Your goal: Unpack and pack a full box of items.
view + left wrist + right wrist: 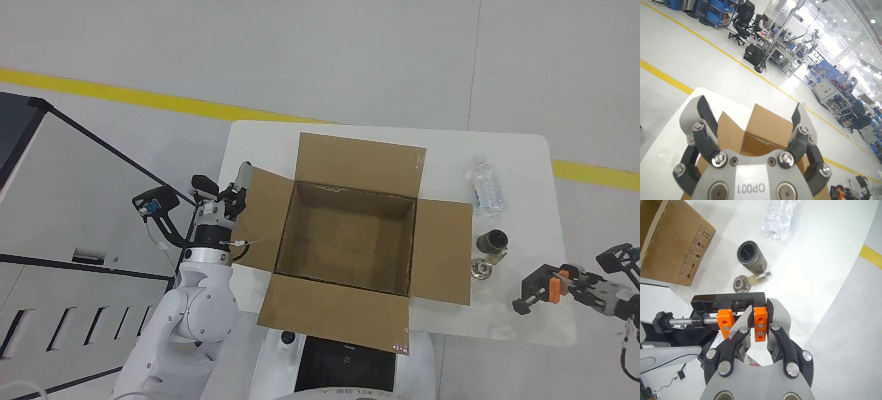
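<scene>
From above we see the box opening upward, flaps spread, with the left gripper at one side flap. The right gripper holds the clamp at the table edge, knob end toward the box. At the left wrist the fingers stand wide apart and empty, the box just beyond their tips. At the right wrist the fingers pinch an orange block, the screw running crosswise to them. One finger seems wedged between the blocks.
</scene>
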You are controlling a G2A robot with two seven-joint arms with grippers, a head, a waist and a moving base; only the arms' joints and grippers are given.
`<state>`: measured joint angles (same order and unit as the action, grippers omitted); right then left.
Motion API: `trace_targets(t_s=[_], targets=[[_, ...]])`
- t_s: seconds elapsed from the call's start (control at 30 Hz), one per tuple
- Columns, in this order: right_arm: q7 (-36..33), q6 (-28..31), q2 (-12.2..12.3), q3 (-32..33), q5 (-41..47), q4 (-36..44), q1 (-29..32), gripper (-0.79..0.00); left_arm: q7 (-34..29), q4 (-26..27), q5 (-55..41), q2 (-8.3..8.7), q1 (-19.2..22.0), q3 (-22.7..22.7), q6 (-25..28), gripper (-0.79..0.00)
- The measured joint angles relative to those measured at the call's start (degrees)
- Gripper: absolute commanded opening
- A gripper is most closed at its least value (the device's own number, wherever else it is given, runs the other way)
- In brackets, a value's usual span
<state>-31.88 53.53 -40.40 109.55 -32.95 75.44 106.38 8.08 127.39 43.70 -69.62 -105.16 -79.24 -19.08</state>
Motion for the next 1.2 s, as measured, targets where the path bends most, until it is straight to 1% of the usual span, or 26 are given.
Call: trace_targets(t_s=[0.1,0.2,0.43,0.6,0.83,1.2], targets=[[0.0,-0.2,0.0,-0.1,-0.1,0.0,0.0,-0.785,0.0,0.0,0.0,0.00,0.0,0.0,0.0,0.000],[-1.7,-2.9,0.0,-1.1,-1.2,0.9,-1.0,-0.785,0.0,0.0,0.0,0.00,0.0,0.0,0.0,0.000],[-6.7,-9.3,-0.3,-6.5,-4.6,4.1,-1.8,-0.785,0.0,0.0,0.0,0.00,0.0,0.0,0.0,0.000],[-9.7,-13.5,-0.5,-8.7,-3.0,4.8,-2.3,-0.785,0.0,0.0,0.0,0.00,0.0,0.0,0.0,0.000],[-13.6,-18.8,-0.9,-12.5,-0.9,3.9,-5.7,-0.785,0.0,0.0,0.0,0.00,0.0,0.0,0.0,0.000],[-15.4,-20.9,-1.4,-17.8,-4.2,1.1,-11.0,-0.785,0.0,0.0,0.0,0.00,0.0,0.0,0.0,0.000]])
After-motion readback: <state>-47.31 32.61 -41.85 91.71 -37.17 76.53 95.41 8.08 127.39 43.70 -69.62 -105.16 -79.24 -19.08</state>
